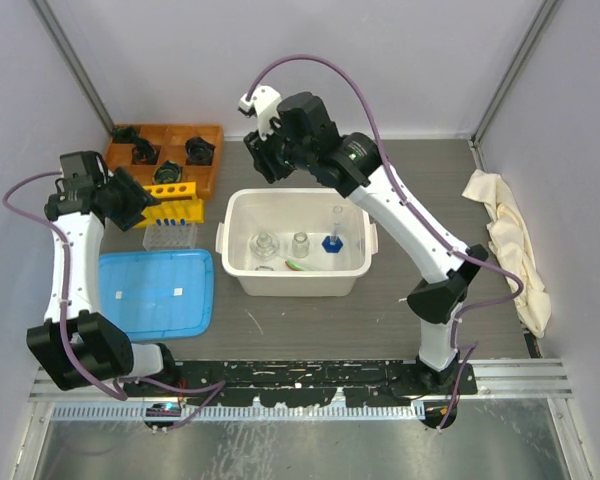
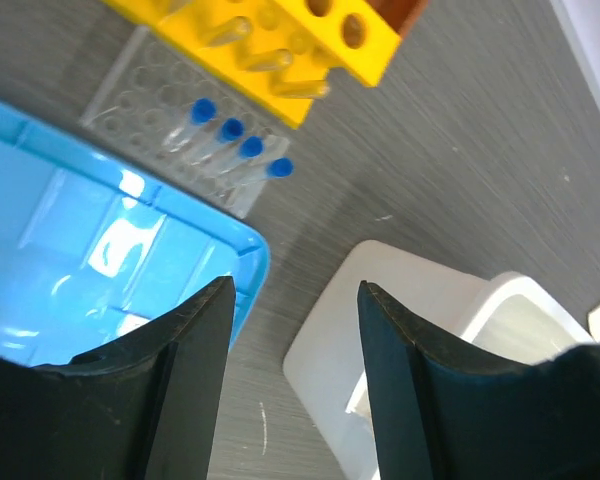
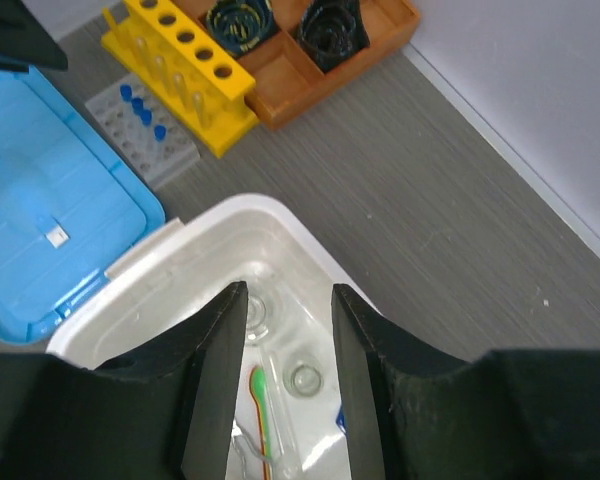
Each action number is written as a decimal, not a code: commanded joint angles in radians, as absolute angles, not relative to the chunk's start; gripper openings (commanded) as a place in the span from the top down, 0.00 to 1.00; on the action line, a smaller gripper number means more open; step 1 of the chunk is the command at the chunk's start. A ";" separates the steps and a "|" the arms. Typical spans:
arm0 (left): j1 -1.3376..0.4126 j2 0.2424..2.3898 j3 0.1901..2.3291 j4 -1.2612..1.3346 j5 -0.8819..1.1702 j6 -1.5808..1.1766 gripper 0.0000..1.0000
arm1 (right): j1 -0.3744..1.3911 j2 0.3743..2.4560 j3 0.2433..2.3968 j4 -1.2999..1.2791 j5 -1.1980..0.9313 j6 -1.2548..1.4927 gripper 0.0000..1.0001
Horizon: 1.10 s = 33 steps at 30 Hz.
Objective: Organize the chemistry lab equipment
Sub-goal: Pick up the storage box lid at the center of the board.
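A white tub (image 1: pixel 242 262) in the table's middle holds two small clear glass flasks (image 1: pixel 265 244), a green spoon (image 1: pixel 298 265) and a tall clear tube on a blue foot (image 1: pixel 332 240). In the right wrist view the spoon (image 3: pixel 260 385) and the flasks (image 3: pixel 305 378) lie straight below my right gripper (image 3: pixel 289 291), which hangs open and empty high over the tub's far-left corner (image 1: pixel 265 160). The yellow tube rack (image 1: pixel 170 198) and a clear tray of blue-capped tubes (image 2: pixel 230 135) sit at the left. My left gripper (image 2: pixel 295 288) hovers beside them, open, nothing between its fingers.
A blue lid (image 1: pixel 155 290) lies flat left of the tub. The orange tray of black parts (image 1: pixel 165 150) stands behind the rack. A cream cloth (image 1: pixel 510 250) is bunched at the right edge. Walls close in on three sides.
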<state>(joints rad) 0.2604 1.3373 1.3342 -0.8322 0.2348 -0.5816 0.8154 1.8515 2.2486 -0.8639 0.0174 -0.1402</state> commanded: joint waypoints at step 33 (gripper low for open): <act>0.493 1.166 0.975 -0.953 -0.003 -0.692 0.54 | 0.777 1.974 2.311 -0.736 -0.277 -0.005 0.54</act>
